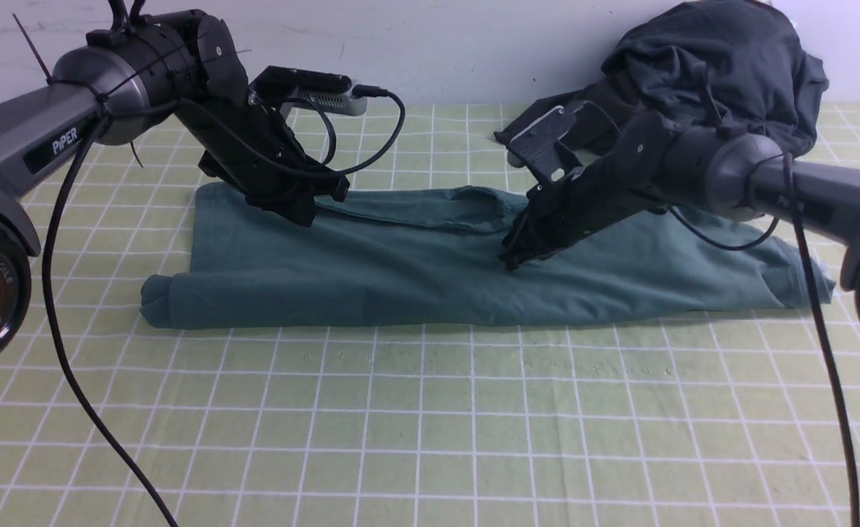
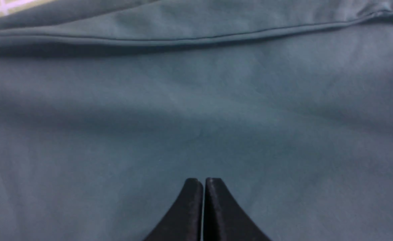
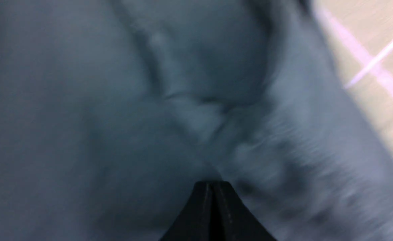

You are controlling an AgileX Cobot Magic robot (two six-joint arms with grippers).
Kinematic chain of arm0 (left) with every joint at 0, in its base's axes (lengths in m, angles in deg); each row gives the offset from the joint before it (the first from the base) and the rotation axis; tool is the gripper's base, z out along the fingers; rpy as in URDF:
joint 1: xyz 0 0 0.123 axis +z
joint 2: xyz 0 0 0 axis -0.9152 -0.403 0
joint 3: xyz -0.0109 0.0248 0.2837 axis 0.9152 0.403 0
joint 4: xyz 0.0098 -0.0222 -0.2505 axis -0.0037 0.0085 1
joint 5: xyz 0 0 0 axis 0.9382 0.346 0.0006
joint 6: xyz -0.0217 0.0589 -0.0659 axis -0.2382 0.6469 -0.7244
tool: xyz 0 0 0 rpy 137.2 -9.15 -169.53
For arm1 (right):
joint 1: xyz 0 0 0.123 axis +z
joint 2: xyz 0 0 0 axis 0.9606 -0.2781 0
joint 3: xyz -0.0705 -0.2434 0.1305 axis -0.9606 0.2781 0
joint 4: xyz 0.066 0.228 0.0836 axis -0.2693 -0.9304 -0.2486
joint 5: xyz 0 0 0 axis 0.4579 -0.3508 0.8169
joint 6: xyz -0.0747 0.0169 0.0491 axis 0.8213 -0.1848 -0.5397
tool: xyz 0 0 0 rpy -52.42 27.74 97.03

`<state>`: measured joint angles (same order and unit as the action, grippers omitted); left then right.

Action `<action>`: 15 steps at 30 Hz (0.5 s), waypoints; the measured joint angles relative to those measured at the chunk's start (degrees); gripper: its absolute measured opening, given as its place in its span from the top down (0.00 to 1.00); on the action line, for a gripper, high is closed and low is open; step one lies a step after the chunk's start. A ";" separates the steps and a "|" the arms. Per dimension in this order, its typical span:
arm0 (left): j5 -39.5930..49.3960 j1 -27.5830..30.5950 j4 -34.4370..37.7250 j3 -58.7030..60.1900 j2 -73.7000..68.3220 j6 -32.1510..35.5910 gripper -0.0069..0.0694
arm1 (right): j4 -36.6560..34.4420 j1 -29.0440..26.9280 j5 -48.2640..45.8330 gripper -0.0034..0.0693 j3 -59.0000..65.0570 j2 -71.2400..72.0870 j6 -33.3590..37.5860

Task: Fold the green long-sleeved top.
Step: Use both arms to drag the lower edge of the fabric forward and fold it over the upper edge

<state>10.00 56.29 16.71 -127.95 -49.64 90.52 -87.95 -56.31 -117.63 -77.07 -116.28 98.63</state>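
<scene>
Front view, one green long-sleeved top [image 1: 415, 282], left tool [image 1: 304, 214], right tool [image 1: 510, 260], both closed.

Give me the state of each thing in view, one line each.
green top, folded into a long band, lying flat on the checked cloth
left gripper, jaws shut, nothing seen between them, tip by the top's far edge near its left end
right gripper, jaws shut, tip down on the top's middle; whether fabric is pinched cannot be told
dark clothes, crumpled in a heap at the far right
</scene>
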 joint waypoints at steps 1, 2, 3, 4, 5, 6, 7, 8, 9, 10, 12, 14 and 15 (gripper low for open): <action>0.23 -0.02 0.25 0.00 0.00 0.46 0.91 | -0.79 0.12 5.22 0.97 0.00 -0.74 0.00; 0.26 -0.02 0.26 0.00 0.00 0.42 0.91 | -0.91 0.13 6.18 0.97 0.05 -0.96 0.00; 0.94 -0.02 0.47 0.00 0.05 0.62 0.91 | -1.77 0.18 13.06 0.97 0.05 -1.59 -0.37; 1.60 -0.02 0.52 0.00 0.05 0.62 0.91 | -2.52 0.18 17.93 0.97 0.05 -2.06 -0.52; 2.28 -0.02 0.57 0.00 0.05 0.74 0.91 | -3.27 0.05 23.10 0.97 0.09 -2.38 -0.93; 2.94 -0.02 0.57 0.00 0.05 0.97 0.91 | -4.02 -0.13 25.20 0.97 0.09 -2.46 -1.32; 3.56 -0.02 0.52 0.00 0.10 1.15 0.91 | -5.22 -0.51 27.78 0.97 0.09 -2.53 -1.99; 4.60 -0.02 0.52 0.00 0.10 1.72 0.91 | -7.04 -1.09 29.59 0.97 0.09 -2.53 -2.80; 4.98 -0.02 0.52 0.00 0.16 1.96 0.91 | -7.97 -1.57 30.02 0.97 0.09 -2.39 -3.29; 5.74 -0.02 0.52 0.00 0.20 2.39 0.91 | -9.79 -2.17 29.86 0.97 0.09 -2.07 -3.68; 6.37 0.05 0.46 0.00 0.41 2.73 0.91 | -11.87 -3.28 27.18 0.96 0.23 -0.97 -3.96; 7.16 0.31 0.45 0.00 0.82 2.78 0.91 | -12.08 -4.01 22.99 0.96 0.36 0.82 -4.09; 7.42 0.44 0.45 0.00 1.10 2.94 0.91 | -11.88 -4.29 20.97 0.96 0.43 1.67 -4.09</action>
<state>17.42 56.73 17.15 -127.95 -48.53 93.46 -99.84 -60.61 -96.65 -76.64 -114.62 94.54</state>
